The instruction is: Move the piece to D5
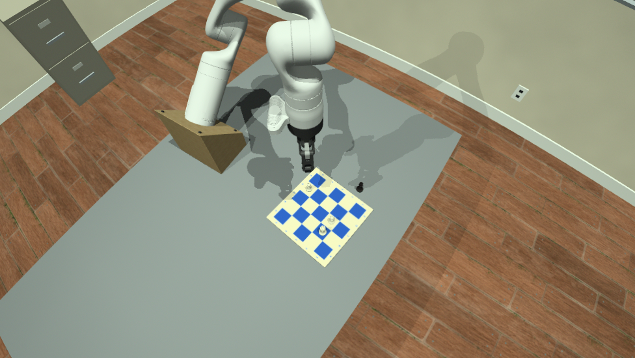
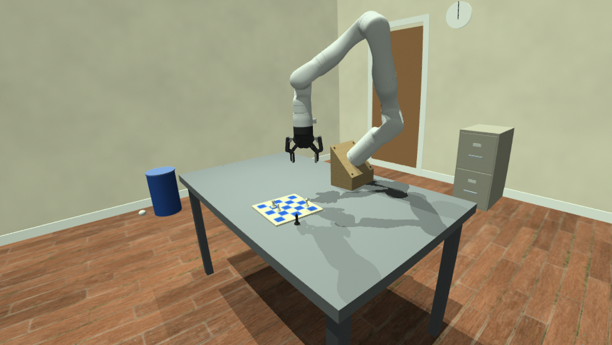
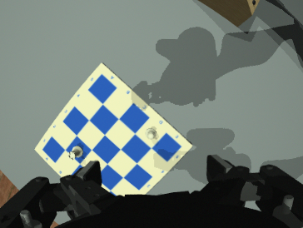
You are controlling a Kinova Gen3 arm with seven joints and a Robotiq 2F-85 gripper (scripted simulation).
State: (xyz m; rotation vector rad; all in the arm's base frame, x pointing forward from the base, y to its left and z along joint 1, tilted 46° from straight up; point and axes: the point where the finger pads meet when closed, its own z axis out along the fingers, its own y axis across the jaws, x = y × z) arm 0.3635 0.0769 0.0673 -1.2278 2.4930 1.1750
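Top view: hand [image 1: 307, 168] hangs by the far corner of the checkered board [image 1: 319, 215], empty. Three pale pieces stand on the board: one [image 1: 308, 186] nearest the hand, two more [image 1: 330, 219] [image 1: 323, 230] toward the board's other side. Black piece [image 1: 360, 187] stands upright on the tabletop [image 1: 133, 248], just off the board's edge.

Exterior view: hand [image 2: 304, 155] is raised well above the tabletop, jaws spread wide, nothing between them; board [image 2: 286, 207] lies below and nearer the camera.

Wrist view: fingertips frame the board's [image 3: 116, 131] near edge; one pale piece [image 3: 77, 151] sits beside them.
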